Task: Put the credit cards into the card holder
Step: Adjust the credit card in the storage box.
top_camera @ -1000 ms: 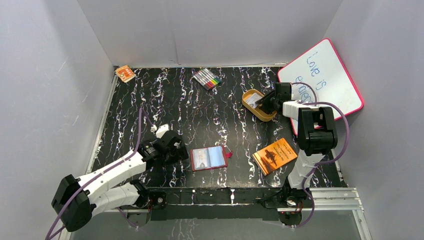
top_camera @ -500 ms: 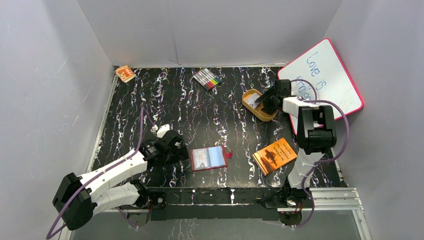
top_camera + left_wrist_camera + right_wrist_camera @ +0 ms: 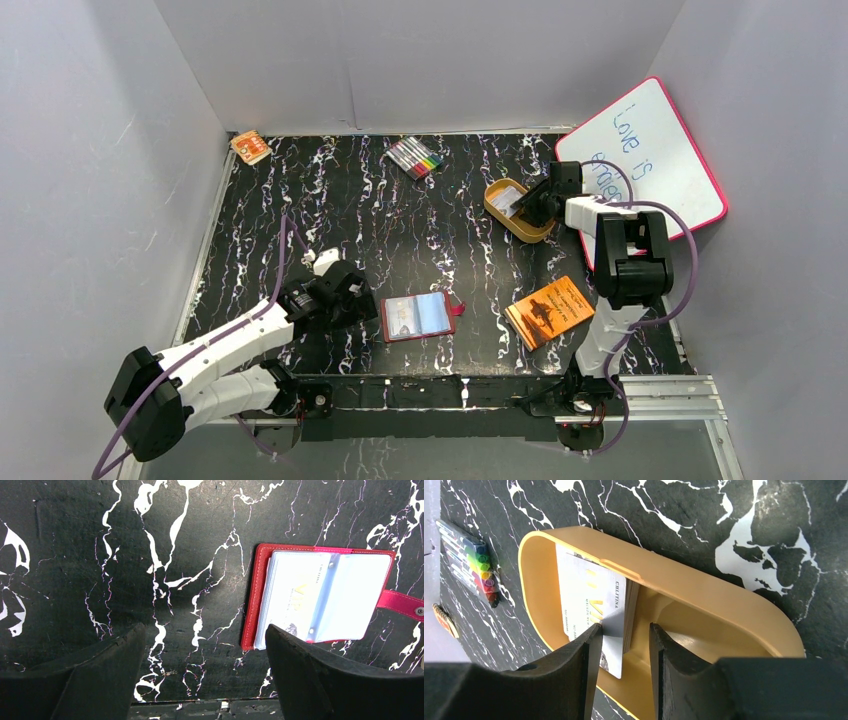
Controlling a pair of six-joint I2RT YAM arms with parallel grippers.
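Observation:
The credit cards (image 3: 591,597) are a whitish stack lying in an orange oval tray (image 3: 704,592) at the back right; they also show in the top view (image 3: 508,200). My right gripper (image 3: 624,640) reaches into the tray with its jaws narrowly open. The stack's near corner and one slipped-out card lie between the fingers, against the left finger (image 3: 586,650). In the top view the right gripper (image 3: 528,207) sits at the tray (image 3: 500,217). The card holder (image 3: 260,600), a red wallet, lies open on the table with a card in a clear sleeve. My left gripper (image 3: 205,630) is open and empty just left of the card holder (image 3: 417,316).
An orange booklet (image 3: 550,311) with a dark picture lies at the front right. A pink-framed whiteboard (image 3: 650,150) leans at the back right. A pack of markers (image 3: 415,157) and a small orange box (image 3: 250,147) lie along the back. Grey walls enclose the black marbled table (image 3: 330,220).
My right gripper has stayed in place at the tray. The left arm and the card holder have hardly moved.

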